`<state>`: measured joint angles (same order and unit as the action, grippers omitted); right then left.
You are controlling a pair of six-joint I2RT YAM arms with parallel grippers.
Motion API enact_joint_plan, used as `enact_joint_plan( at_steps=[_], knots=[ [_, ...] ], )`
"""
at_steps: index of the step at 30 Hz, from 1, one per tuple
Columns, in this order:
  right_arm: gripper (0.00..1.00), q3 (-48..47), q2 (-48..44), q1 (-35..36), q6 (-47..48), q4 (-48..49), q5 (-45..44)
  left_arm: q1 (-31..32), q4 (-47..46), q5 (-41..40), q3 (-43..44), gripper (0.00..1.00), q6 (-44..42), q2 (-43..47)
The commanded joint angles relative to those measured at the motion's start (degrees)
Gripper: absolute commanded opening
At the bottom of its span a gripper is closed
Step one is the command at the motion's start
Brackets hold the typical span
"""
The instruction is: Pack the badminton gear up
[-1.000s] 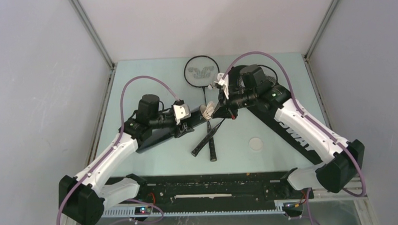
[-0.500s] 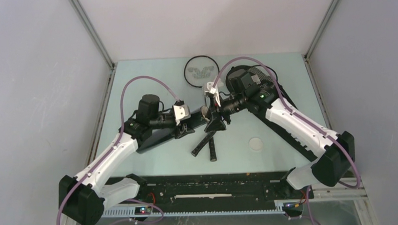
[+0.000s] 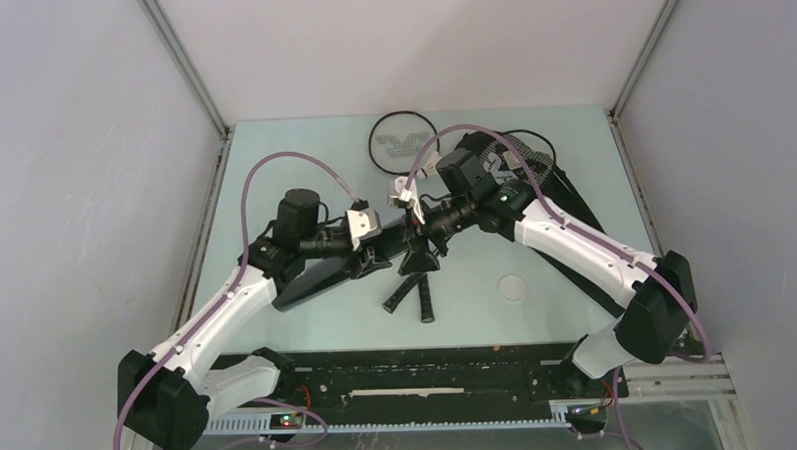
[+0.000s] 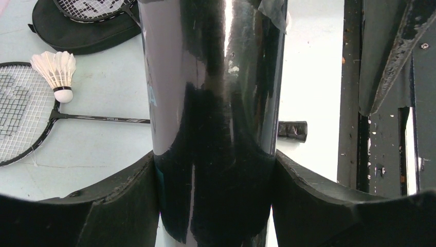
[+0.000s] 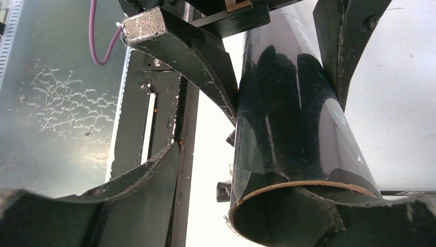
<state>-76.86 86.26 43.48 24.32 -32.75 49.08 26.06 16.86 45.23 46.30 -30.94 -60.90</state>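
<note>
left gripper is clamped on the black tube, both fingers tight against its sides

tube runs diagonally over the desk, from the mid-left toward the centre, open end at the centre

right gripper sits right at that open end with its jaws apart. In the right wrist view one finger stands clear beside the mouth with desk showing in the gap. The other is low by the rim, and I can't tell if it touches. I can't see down into the tube

one shuttlecock lies on the desk just beside the rim of a racket, feathers toward the bag. That racket's head is near the middle of the far edge and its shaft runs back under the tube

second racket has its head resting on the bag, toward the far-right corner

two handles lie splayed near the desk centre, just on the near side of the tube's mouth
</note>
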Motion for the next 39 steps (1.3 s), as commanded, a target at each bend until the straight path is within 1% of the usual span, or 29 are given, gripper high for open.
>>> enact_joint_plan(
  at_steps=[1,3,6,9,11,13,15,17,19,24,29,34,37,39],
  knots=[
    [0.71,0.01,-3.09,-1.63,0.19,-0.93,-1.88,-0.52,-4.18,-0.95,-1.03,0.18,0.44,2.01],
    [0.79,-0.03,-5.37,-3.49,0.11,-0.65,-1.88,-1.01,-4.13,-1.78,-1.46,0.17,-0.26,2.32],
    [0.85,-0.24,-8.98,-6.2,0.65,-1.05,-1.71,-1.86,-4.08,-2.01,-1.97,0.17,-0.79,2.62],
    [0.86,-0.46,-11.77,-8.65,0.7,-1.61,-1.05,-2.62,-3.99,-1.77,-2.01,0.17,-0.81,2.85],
    [0.86,-0.44,-12.92,-10.98,-0.83,-0.54,-1.68,-3.04,-4.03,-2.08,-1.93,0.17,-0.71,2.9],
    [0.83,-0.42,-12.74,-13.65,-4.01,2.75,-5.59,-3.42,-4.03,-2.62,-1.92,0.17,-0.59,3.03],
    [0.81,-0.95,-10.7,-15.88,-6.17,5.29,-10.79,-3.92,-4.03,-2.86,-2.07,0.17,-0.61,3.29],
    [0.81,-3.06,-6.42,-17.75,-6.6,5.68,-14.69,-4.17,-3.67,-2.87,-2.03,0.17,-0.95,3.7],
    [0.81,-6.13,0.56,-19.72,-7.84,5.85,-16.63,-4.2,-2.96,-2.9,-1.87,0.17,-1.6,4.09],
    [0.81,-17.72,16.77,-23.55,-9.62,5.43,-21.23,-4.18,-2.28,-2.75,-1.9,0.17,-2.42,4.63],
    [0.8,-30.85,31.73,-25.9,-11.28,2.78,-23.15,-4.23,-2.03,-2.49,-1.99,0.17,-2.87,4.48],
    [0.81,-46.32,44.92,-27.15,-11.05,-3.14,-23.06,-4.19,-1.85,-2.28,-1.99,0.17,-3.38,4.22],
    [0.81,-54.92,51.55,-27.44,-10.64,-6.19,-22.87,-4.22,-1.84,-2.27,-2.14,0.17,-3.68,4.14],
    [0.81,-58.81,54.77,-27.57,-10.11,-6.88,-22.8,-4.18,-1.79,-2.13,-2.21,0.17,-3.69,3.96]
  ],
)
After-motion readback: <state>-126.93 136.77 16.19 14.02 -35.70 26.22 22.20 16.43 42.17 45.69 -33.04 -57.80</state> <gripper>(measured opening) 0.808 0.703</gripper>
